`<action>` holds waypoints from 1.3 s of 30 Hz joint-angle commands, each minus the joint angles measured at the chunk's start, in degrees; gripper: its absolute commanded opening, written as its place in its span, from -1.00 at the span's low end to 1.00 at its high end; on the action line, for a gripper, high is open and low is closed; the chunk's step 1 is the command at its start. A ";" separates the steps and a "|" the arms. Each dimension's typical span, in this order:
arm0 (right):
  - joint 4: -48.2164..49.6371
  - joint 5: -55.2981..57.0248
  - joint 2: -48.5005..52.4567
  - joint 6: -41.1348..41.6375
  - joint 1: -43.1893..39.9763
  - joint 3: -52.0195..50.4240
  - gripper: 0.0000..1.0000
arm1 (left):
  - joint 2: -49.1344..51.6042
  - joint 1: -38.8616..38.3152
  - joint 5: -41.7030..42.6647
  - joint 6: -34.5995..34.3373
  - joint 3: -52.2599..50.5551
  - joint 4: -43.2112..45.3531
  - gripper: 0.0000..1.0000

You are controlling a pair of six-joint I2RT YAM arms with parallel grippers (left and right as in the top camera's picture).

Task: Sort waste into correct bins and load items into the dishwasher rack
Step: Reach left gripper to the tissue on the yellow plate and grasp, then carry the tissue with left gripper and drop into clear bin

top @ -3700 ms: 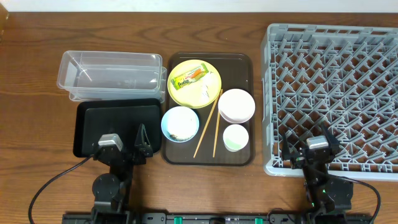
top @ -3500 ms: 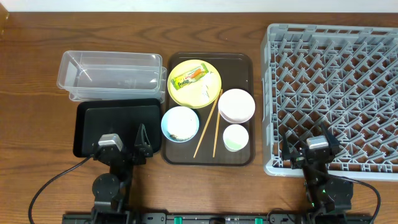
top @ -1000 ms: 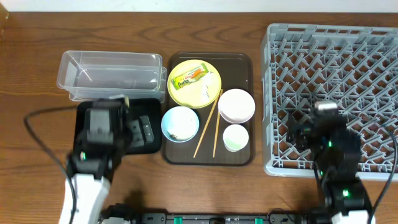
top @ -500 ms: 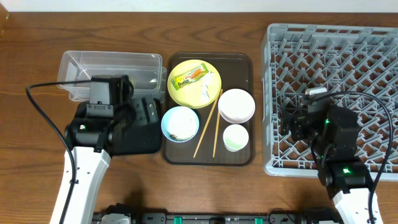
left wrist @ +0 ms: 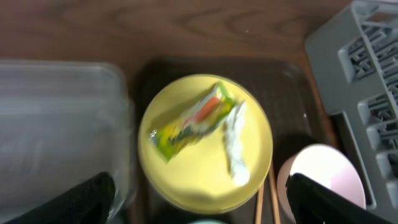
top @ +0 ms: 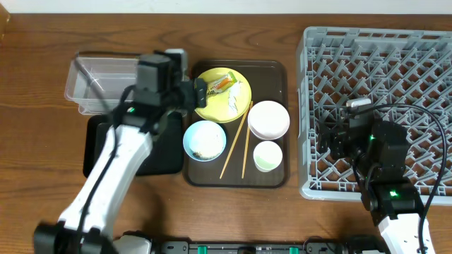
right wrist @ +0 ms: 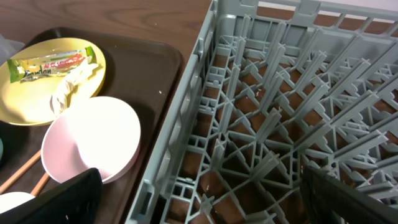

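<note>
The yellow plate (top: 212, 108) lies at the back of the brown tray and carries the yellow-green snack wrapper (top: 214, 86) and the white scrap (top: 233, 104). My left gripper (top: 196, 95) hangs open and empty above the plate's left edge. In the left wrist view its fingers (left wrist: 199, 202) spread wide below the wrapper (left wrist: 189, 122) and the scrap (left wrist: 235, 146). The white bowl (top: 268, 119), light blue bowl (top: 205, 140), pale green cup (top: 268, 156) and chopsticks (top: 236, 141) lie on the tray. My right gripper (top: 329, 144) is open and empty over the left edge of the dishwasher rack (top: 395, 85).
The clear tub (top: 99, 81) stands at the back left, with the black tray (top: 95, 152) in front of it, partly under my left arm. The brown serving tray (top: 275, 70) sits between them and the rack. The right wrist view shows the rack wall (right wrist: 186, 118) and the white bowl (right wrist: 90, 140).
My left arm has swung forward and right, from over the black tray to the yellow plate's left edge. My right arm rose earlier and has held still for the last half second.
</note>
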 commanded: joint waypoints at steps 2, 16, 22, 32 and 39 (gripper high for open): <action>-0.07 -0.68 0.02 0.76 -0.44 1.33 0.98 | 5.88 -3.76 -1.44 1.77 1.88 5.14 0.80; -0.33 -0.68 2.05 0.79 -0.44 1.31 0.99 | 22.16 -11.87 -2.75 1.77 1.88 14.71 0.57; -0.28 -0.68 2.16 0.79 -0.44 1.31 0.98 | 25.92 -12.02 -2.69 1.73 1.88 14.69 0.50; -0.31 -0.70 2.16 0.81 -0.44 1.31 0.98 | 28.50 -12.13 -2.51 1.73 1.66 14.45 0.33; -0.28 -0.70 2.16 0.81 -0.44 1.31 0.99 | 28.50 -13.00 -2.51 1.73 1.49 13.14 -0.21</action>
